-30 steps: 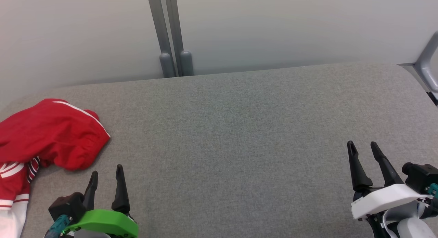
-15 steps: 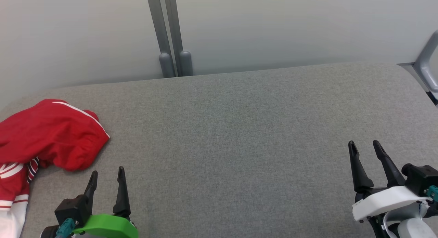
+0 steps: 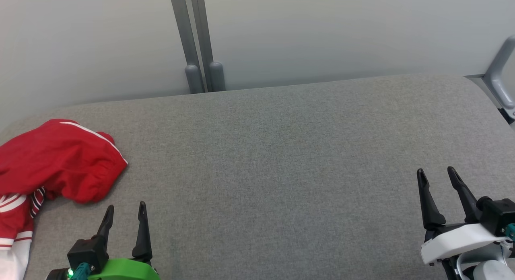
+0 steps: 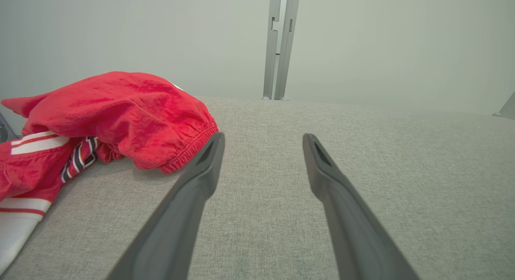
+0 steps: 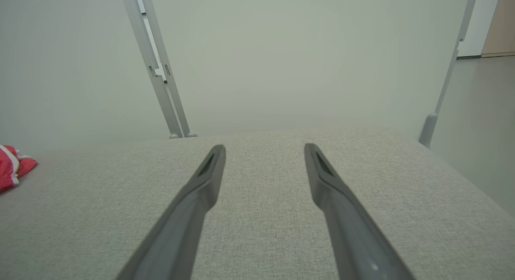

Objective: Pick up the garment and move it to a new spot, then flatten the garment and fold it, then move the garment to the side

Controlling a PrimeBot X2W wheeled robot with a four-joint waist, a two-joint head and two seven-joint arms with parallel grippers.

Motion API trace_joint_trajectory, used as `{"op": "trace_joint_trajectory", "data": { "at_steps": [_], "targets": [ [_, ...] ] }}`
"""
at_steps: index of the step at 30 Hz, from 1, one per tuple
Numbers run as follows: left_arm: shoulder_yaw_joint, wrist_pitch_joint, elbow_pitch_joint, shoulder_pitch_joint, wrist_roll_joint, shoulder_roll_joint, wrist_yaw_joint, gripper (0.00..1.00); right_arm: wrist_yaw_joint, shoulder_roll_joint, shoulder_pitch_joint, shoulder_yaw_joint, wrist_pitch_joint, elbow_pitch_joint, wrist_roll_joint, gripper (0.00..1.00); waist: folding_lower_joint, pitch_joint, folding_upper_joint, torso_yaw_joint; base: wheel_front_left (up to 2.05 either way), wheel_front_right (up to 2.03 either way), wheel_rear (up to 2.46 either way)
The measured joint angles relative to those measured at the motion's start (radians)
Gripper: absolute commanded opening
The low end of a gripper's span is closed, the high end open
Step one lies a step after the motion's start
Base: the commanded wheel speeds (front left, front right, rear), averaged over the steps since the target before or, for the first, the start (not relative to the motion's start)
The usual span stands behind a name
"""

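A red garment (image 3: 56,163) with white stripes lies crumpled at the far left of the grey padded table (image 3: 281,151). Its lower part runs off the head view's left edge. My left gripper (image 3: 125,207) stands open at the lower left, just below and right of the garment's elastic hem, apart from it. In the left wrist view the garment (image 4: 112,115) bulges left of the left gripper (image 4: 263,137), whose fingers hold nothing. My right gripper (image 3: 436,173) is open at the lower right, far from the cloth. The right wrist view catches a bit of the garment (image 5: 12,167) at its left edge, beyond the right gripper (image 5: 264,147).
A pale wall stands behind the table, with a grey double post (image 3: 197,42) at the table's back edge. A grey metal bracket (image 3: 499,83) sits at the table's right corner. Floor shows past the table's right side (image 5: 483,123).
Both grippers have slid down a little toward the near edge of the head view. The garment has stayed as it was.
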Motion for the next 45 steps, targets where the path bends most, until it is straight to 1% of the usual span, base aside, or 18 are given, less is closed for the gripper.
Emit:
{"op": "trace_joint_trajectory", "data": {
  "at_steps": [14,17,20,24,28,39,45],
  "targets": [
    [0.048,-0.023,0.016,0.009,0.095,-0.011,-0.018,1.00,0.000,-0.001,0.013,-0.008,-0.026,0.003,-0.074,1.00,0.0000,-0.001,0.0000,0.004,0.00,0.00,0.00],
    [0.057,-0.028,0.018,0.010,0.102,-0.014,-0.021,1.00,0.000,0.002,0.015,-0.012,-0.030,0.002,-0.081,1.00,0.0000,-0.002,0.0000,0.004,0.00,0.00,0.00],
    [0.065,-0.028,0.020,0.011,0.100,-0.017,-0.026,1.00,0.000,0.005,0.016,-0.013,-0.030,0.002,-0.081,1.00,0.0000,-0.001,0.0000,0.002,0.00,0.00,0.00],
    [0.077,-0.028,0.033,0.011,0.058,-0.026,-0.040,1.00,0.000,0.008,0.019,-0.016,-0.030,0.005,-0.073,1.00,0.0000,0.002,0.0000,-0.001,0.00,0.00,0.00],
    [0.082,-0.028,0.045,0.010,0.038,-0.030,-0.050,1.00,0.000,0.009,0.019,-0.018,-0.030,0.011,-0.067,1.00,0.0000,0.005,0.0000,-0.003,0.00,0.00,0.00],
    [0.085,-0.028,0.050,0.009,0.042,-0.034,-0.061,1.00,0.000,0.007,0.019,-0.016,-0.030,0.016,-0.064,1.00,0.0000,0.007,0.0000,-0.005,0.00,0.00,0.00],
    [0.080,-0.028,0.055,-0.003,0.048,-0.036,-0.063,1.00,0.000,0.003,0.019,-0.015,-0.030,0.014,-0.064,1.00,0.0000,0.011,0.0000,0.010,0.00,0.00,0.00]
  ]
}}
